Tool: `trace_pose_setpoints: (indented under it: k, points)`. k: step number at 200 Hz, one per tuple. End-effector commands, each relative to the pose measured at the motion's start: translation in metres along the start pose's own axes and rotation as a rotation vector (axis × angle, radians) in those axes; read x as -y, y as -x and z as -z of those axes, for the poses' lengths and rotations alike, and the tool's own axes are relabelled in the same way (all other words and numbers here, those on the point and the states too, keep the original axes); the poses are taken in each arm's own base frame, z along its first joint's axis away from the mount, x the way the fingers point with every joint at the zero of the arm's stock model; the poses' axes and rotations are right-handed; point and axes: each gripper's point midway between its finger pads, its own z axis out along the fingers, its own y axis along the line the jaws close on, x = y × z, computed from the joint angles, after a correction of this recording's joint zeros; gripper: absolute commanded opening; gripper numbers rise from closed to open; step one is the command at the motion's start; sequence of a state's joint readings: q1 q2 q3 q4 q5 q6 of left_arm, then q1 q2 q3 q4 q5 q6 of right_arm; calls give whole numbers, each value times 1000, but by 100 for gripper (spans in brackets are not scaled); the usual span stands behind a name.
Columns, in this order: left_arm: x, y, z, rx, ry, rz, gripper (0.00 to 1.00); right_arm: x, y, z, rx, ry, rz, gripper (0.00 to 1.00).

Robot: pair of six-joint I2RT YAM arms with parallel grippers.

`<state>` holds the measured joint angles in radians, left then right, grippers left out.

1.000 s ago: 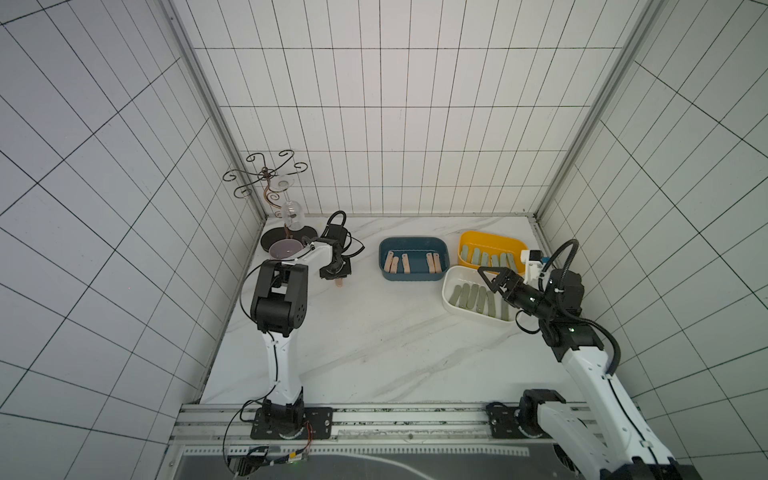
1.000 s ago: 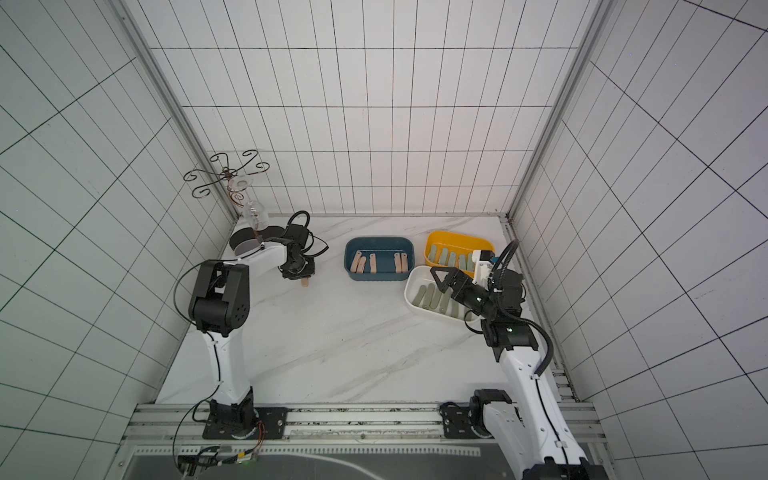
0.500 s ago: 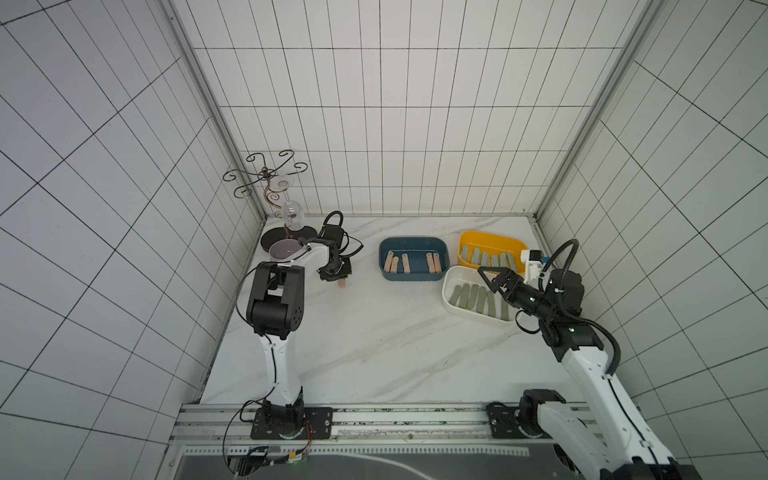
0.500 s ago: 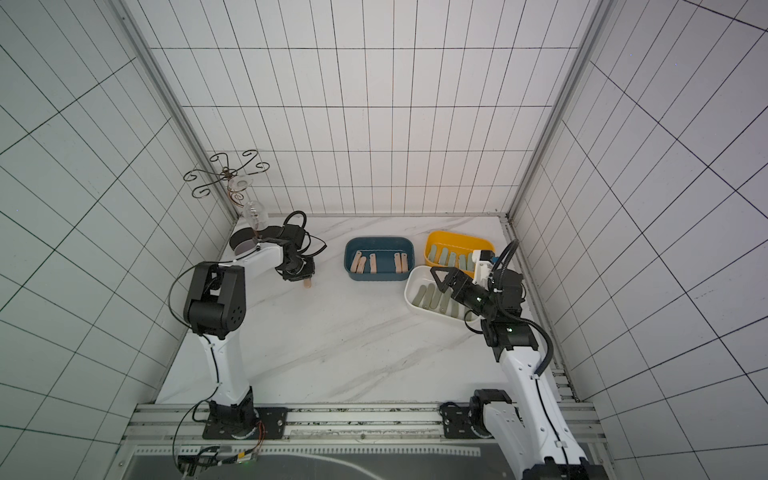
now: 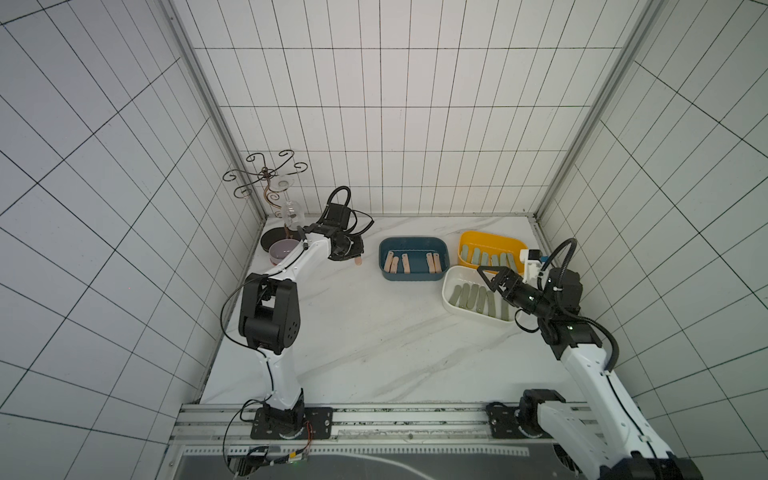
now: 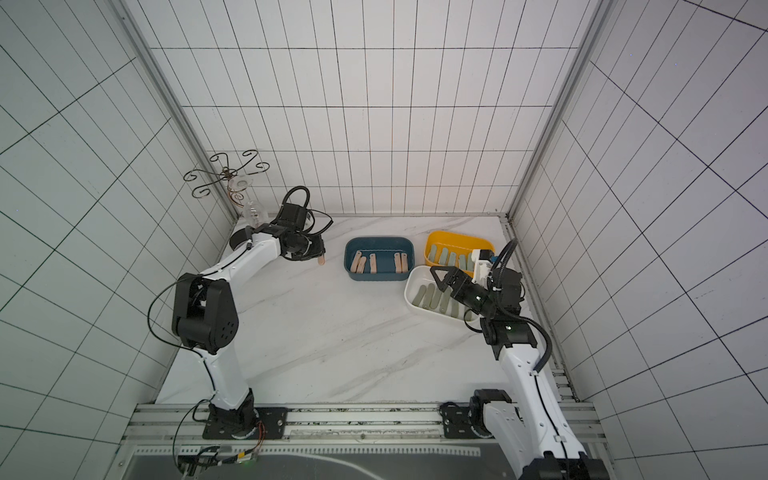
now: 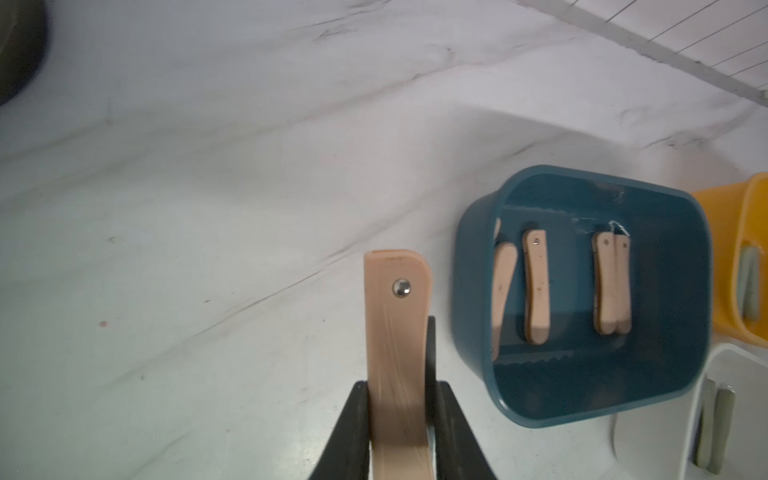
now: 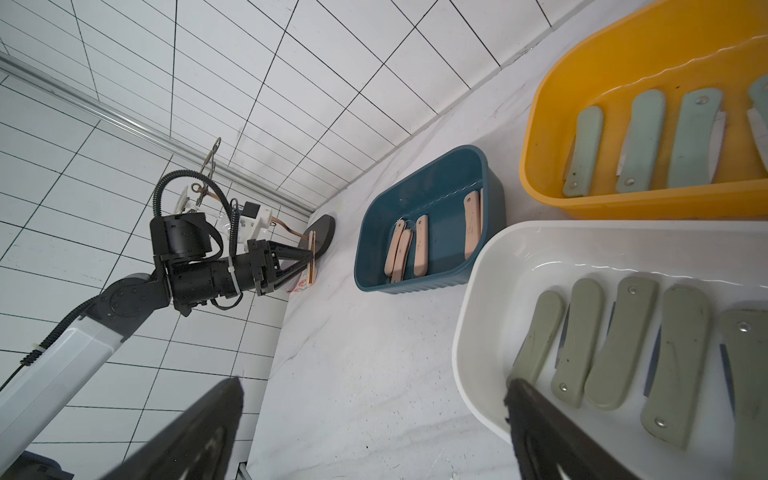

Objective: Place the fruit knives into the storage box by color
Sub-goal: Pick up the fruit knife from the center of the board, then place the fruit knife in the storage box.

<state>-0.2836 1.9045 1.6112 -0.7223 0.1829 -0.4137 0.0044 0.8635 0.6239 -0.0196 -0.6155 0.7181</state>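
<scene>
Behind the left arm, in the far left corner of the marble table [image 5: 353,332], a curled wire rack [image 5: 266,183] is seen with a glass [image 5: 292,210] hanging from it, and a small pinkish bowl [image 5: 282,251] is set just beside its dark round base. Three boxes are grouped at the far right: a blue box [image 5: 413,243], a yellow box [image 5: 490,239] and a white box [image 5: 451,291], the white one touching or almost touching the other two. Between the left gripper [image 5: 353,253] and the blue box only a bare strip of marble is found. The right gripper [image 5: 492,276] is held over the white box with its jaws spread wide. The left gripper is pressed together on one peach-pink knife [image 7: 395,332], which is pinched by its lower part so that the free end sticks out from the fingers [image 7: 359,415]. This knife is flat and oblong, with one rounded corner and a silver rivet near the free end; whether the table is touched by it cannot be told. Five more peach-pink knives [image 5: 411,263] are laid on the floor of the blue box, three at one side and two together at the other. The pale mint knives [image 8: 644,141] are lined up in the yellow box, some with a thin blade showing, and the olive grey-green knives [image 8: 623,340] are lined up in the white box. Compared with one second ago, the held knife is found a little nearer to the blue box, while the right arm and the boxes are seen in the same places.
</scene>
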Motion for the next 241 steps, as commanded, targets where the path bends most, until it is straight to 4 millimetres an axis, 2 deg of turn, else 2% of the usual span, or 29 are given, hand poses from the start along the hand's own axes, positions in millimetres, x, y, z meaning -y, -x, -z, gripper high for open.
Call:
trace_pose_setpoints:
  k: [1,41,92,116,151,241]
  points:
    - [51,12,16,48,-105,-23,24,13,-8,-3,-7,-15,-14,100]
    - [118,6,4,50,-230,-50,24,18,-12,-4,-18,-21,-18,100]
    - [165,-15,-30,12,-319,-57,24,24,-20,-3,-37,-38,-25,100]
    - [176,-26,-48,-10,-343,-51,24,26,-23,-2,-44,-51,-25,100]
    - [182,-37,-74,-34,-362,-40,24,27,-23,1,-52,-70,-14,100]
    - [183,-39,-119,-43,-386,-7,24,33,-29,5,-77,-111,-8,100]
